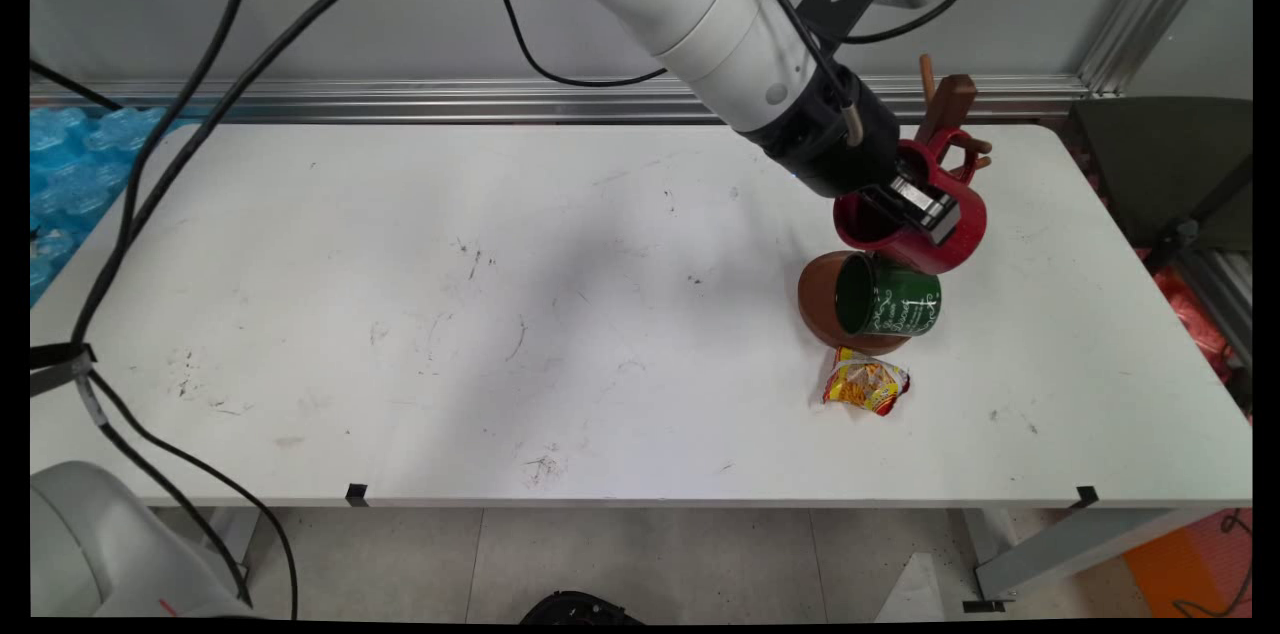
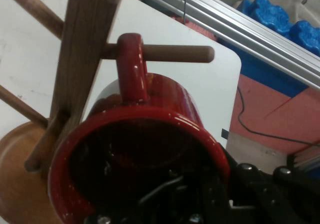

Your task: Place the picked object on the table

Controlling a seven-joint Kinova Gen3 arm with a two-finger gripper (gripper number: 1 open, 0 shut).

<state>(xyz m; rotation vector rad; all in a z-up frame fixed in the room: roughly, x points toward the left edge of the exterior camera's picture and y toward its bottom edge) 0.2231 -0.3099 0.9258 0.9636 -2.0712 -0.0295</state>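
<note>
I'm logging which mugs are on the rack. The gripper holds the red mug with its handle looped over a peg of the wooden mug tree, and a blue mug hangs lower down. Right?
Not quite: the lower mug is green, as the main view shows. The gripper does hold the red mug, handle over a peg of the wooden mug tree.

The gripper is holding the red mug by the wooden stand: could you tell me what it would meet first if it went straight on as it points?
Likely the wooden stand: the red mug's handle is already hooked over a peg.
</note>
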